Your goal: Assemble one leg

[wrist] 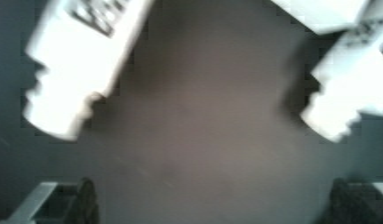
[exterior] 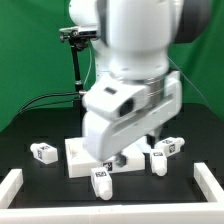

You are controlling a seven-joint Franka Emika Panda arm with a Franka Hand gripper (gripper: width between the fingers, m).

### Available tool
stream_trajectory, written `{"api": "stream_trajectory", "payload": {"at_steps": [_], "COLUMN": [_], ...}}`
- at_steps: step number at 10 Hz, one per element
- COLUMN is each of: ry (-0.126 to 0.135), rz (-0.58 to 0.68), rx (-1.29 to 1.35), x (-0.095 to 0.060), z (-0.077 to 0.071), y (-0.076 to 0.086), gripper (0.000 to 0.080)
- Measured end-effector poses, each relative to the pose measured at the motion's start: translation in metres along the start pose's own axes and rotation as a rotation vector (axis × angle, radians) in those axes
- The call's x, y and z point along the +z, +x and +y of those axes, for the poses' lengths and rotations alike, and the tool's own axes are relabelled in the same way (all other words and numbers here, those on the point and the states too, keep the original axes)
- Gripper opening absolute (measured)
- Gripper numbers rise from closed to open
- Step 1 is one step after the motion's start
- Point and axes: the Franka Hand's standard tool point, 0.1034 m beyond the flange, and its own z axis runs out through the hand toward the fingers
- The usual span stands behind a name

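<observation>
Several small white legs with black-and-white markers lie on the dark table: one at the exterior view's left (exterior: 42, 151), one at the front (exterior: 101, 181), two at the right (exterior: 158, 160) (exterior: 172, 146). The flat white tabletop (exterior: 72, 160) lies under the arm. My gripper (exterior: 128, 153) hangs low over the table beside it, mostly hidden by the arm. In the wrist view the gripper (wrist: 209, 198) is open, and its dark fingers (wrist: 60, 202) stand far apart with only bare table between them. Two blurred white legs (wrist: 72, 70) (wrist: 348, 85) lie beyond the fingers.
A low white rim borders the table at the front left (exterior: 10, 186) and front right (exterior: 207, 184). A black stand (exterior: 76, 60) rises behind the arm in front of the green backdrop.
</observation>
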Motion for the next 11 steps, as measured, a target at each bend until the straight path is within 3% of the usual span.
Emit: {"api": "stream_trajectory", "payload": {"at_steps": [1, 4, 9, 11], "ry": [0.0, 0.007, 0.001, -0.017], "rz": [0.0, -0.013, -0.001, 0.021], "rx": [0.03, 0.08, 0.135, 0.332], "x": [-0.001, 0.002, 0.005, 0.028], "z": [0.003, -0.022, -0.026, -0.052], "y": [-0.004, 0.003, 0.005, -0.005], "gripper": [0.065, 0.065, 0.065, 0.065]}}
